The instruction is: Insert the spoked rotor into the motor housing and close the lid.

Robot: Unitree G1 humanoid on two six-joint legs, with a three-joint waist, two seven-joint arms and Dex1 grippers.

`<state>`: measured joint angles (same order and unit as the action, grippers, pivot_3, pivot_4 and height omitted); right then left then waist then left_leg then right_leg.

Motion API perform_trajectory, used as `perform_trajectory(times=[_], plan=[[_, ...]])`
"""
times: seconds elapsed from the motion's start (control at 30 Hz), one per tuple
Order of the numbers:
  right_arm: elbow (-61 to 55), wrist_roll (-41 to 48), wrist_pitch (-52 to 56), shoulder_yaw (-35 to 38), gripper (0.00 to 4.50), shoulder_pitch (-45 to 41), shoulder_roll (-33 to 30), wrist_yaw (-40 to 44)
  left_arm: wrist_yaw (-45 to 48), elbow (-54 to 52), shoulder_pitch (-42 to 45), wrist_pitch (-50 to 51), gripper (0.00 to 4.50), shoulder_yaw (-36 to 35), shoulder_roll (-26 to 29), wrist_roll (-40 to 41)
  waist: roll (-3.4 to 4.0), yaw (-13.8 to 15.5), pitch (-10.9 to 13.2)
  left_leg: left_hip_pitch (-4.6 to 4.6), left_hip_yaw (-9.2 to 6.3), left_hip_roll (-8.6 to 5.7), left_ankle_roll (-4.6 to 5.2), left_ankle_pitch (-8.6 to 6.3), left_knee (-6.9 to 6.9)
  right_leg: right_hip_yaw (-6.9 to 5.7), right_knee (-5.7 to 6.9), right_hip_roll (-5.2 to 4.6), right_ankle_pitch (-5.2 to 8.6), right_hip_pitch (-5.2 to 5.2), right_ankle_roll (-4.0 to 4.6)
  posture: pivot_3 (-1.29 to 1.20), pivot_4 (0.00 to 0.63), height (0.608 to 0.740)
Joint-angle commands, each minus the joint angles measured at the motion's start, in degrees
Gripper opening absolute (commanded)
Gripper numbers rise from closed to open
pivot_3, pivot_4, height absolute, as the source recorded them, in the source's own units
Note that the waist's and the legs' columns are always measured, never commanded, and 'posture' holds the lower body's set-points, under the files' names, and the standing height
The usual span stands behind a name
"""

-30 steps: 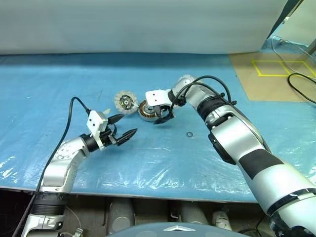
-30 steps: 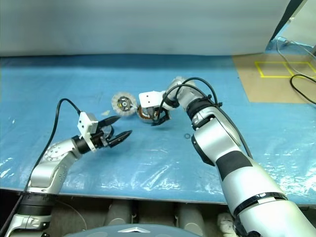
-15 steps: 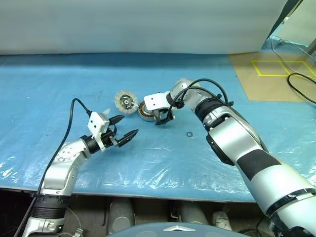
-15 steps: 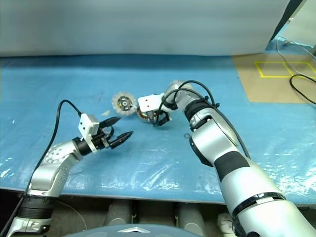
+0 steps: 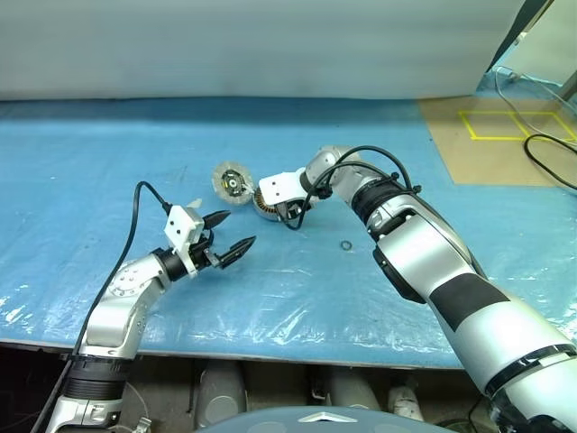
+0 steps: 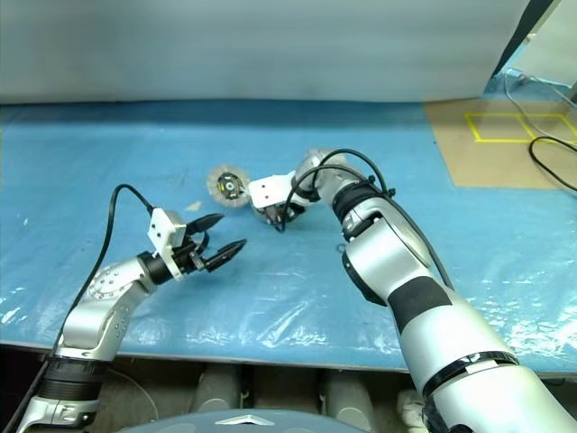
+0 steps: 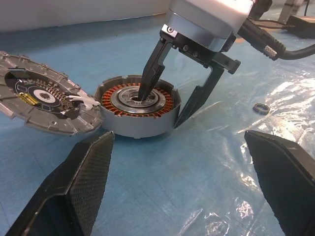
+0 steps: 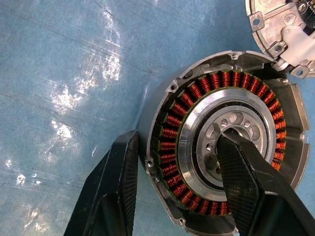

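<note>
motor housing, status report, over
Right gripper fingers straddle motor housing wall, one in hub, closing. Left gripper open, empty. Lid leans on housing. Nothing in the way.

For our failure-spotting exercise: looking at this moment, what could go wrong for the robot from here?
1. The right gripper straddles the motor housing wall, one finger in the hub and one outside; closing could scrape the copper windings or tip the housing.
2. The lid touches the housing, so shifting the housing may drag it.
3. The small black ring lies loose nearby and could be knocked.

lid (image 5: 231, 180) just left of motor housing (image 7: 137, 112), seemingly touching
</note>
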<state>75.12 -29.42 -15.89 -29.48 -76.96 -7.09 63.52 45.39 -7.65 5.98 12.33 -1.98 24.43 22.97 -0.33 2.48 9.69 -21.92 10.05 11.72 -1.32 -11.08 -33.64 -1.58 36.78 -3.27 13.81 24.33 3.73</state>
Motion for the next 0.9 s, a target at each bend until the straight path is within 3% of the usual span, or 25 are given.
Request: perform_trajectory(times=[0.03,0.23,0.47,0.67,0.77,0.9], plan=[[-1.2,2.52,2.53,2.14,2.01,-0.78,0.41,4.7,-0.14,-2.52,0.47,-0.52,4.5,-0.58,0.12,0.73,0.0,0.0,0.0,-0.01,0.0,0.0,0.0,0.0,0.0,0.0,-0.01,0.0,0.0,0.0,0.0,0.0,0.15,0.74],[-9.3,7.9,10.66,5.99,2.01,0.66,-2.01,16.45,-0.16,-2.42,1.1,-0.06,4.5,-0.27,-0.13,0.97,0.01,-0.04,0.01,-0.05,-0.01,0.02,0.02,0.01,0.0,-0.01,-0.01,0.02,0.0,0.02,0.0,0.0,0.15,0.74],[-38.05,9.13,26.74,3.93,2.01,12.04,-10.47,27.7,1.06,-0.41,1.87,-0.48,4.5,0.92,-0.81,0.8,-0.03,0.44,0.03,-0.12,-0.03,-0.03,0.23,0.13,-0.02,-0.02,-0.04,0.0,-0.01,0.02,-0.01,0.0,0.15,0.74],[-57.95,17.49,43.91,-5.71,2.01,16.46,-19.57,28.98,2.18,1.0,2.36,-0.91,4.5,1.73,-1.35,0.65,-0.04,0.09,0.04,-0.03,-0.06,0.01,0.21,0.13,0.01,0.01,-0.02,0.07,-0.01,0.02,-0.02,0.0,0.15,0.74],[-61.93,18.56,52.51,-9.14,2.01,16.06,-18.91,28.98,2.78,1.74,2.35,-1.28,4.5,2.12,-1.36,0.44,-0.04,-0.2,0.04,0.1,-0.07,0.02,0.19,0.13,0.09,0.1,-0.02,0.14,-0.01,0.01,-0.02,0.0,0.15,0.74],[-57.16,17.96,64.24,-11.57,2.01,14.83,-11.25,25.21,2.89,1.99,2.33,-1.49,4.5,2.06,-1.4,0.38,-0.04,-0.4,0.03,0.29,-0.07,0.06,0.12,0.15,0.3,0.19,-0.02,0.23,-0.01,0.01,-0.02,0.0,0.15,0.74]])
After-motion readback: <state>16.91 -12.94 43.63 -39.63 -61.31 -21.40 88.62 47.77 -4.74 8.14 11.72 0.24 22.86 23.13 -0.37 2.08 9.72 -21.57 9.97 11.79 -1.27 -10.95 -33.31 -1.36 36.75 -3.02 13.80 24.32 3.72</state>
